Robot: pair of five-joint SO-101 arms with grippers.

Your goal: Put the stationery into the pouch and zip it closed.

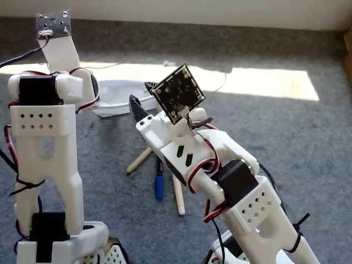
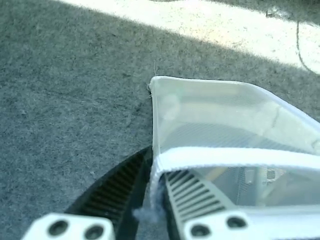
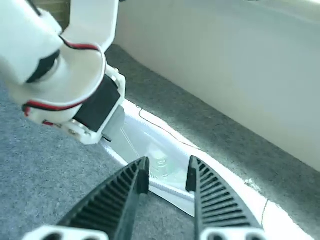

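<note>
- Left claw (image 2: 156, 167) is clamped on the pouch's (image 2: 225, 125) corner rim.
- Right claw (image 3: 167, 172) hangs well above the pouch, fingers parted, empty.
- Pen (image 1: 159, 184) and pencils (image 1: 139, 160) lie on the carpet (image 1: 275, 137) under the forward-leaning right arm.

Pouch (image 2: 215, 115): the side away from the left gripper (image 2: 156, 167) is cut off by the frame edge. Its corner seam disappears between that gripper's fingers. Shapes behind the mesh are too blurred to name.

Beyond the right gripper (image 3: 167, 172), one end of the pouch is covered by the left arm (image 3: 65, 65).

Blue pen (image 1: 159, 186) and two wooden sticks (image 1: 138, 159): the ends nearest the right gripper are hidden under the right arm (image 1: 165, 132). Whether the sticks are pencils or brushes, cannot tell.
</note>
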